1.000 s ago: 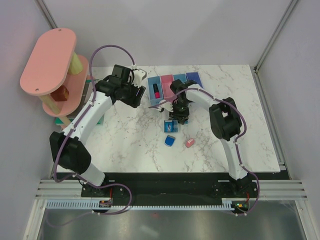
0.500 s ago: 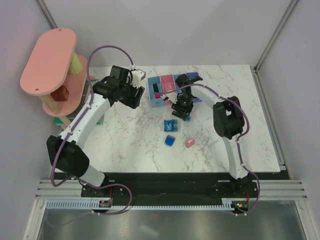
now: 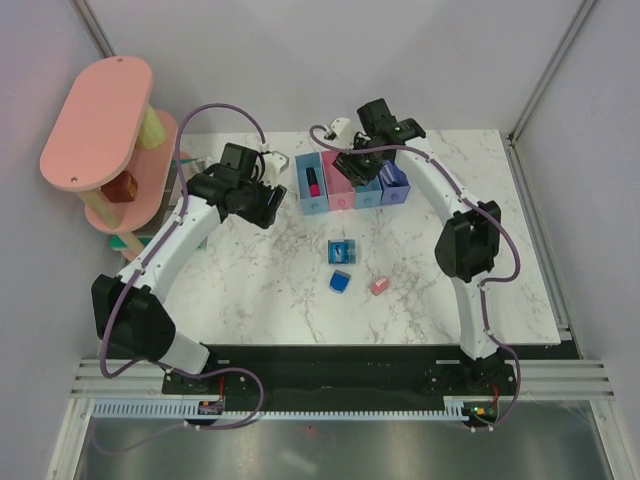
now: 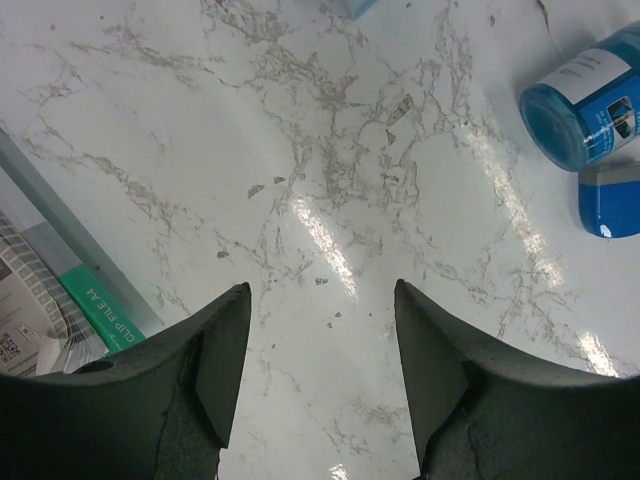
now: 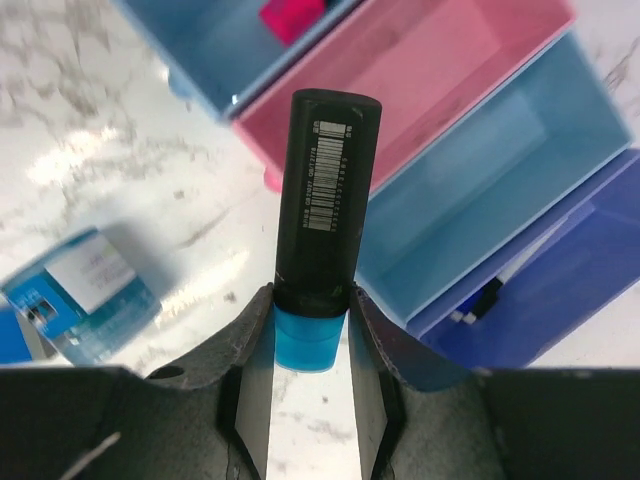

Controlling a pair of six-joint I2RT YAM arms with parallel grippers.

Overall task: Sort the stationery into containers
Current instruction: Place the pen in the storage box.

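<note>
My right gripper (image 5: 312,330) is shut on a black marker (image 5: 326,190) with a blue cap (image 5: 309,341), held over the near edge of the pink bin (image 5: 430,70). In the top view this gripper (image 3: 351,166) hangs above the row of four bins (image 3: 352,198). The left light blue bin (image 3: 311,200) holds a pink-capped marker (image 3: 312,183). The purple-blue bin (image 5: 575,270) holds a thin pen (image 5: 478,300). The blue roll (image 3: 343,252), blue wedge (image 3: 340,283) and pink eraser (image 3: 379,286) lie on the table. My left gripper (image 3: 264,204) is open and empty over bare marble (image 4: 320,200).
A pink tiered shelf tower (image 3: 100,125) stands at the far left. A green clip-file box (image 4: 95,305) lies by the table's left edge. The left wrist view also shows the blue roll (image 4: 590,95) and wedge (image 4: 610,200) at its right.
My right gripper has carried the blue-capped marker from beside the blue roll up and back to above the bins. The bin row has not shifted. The left gripper has barely moved.
</note>
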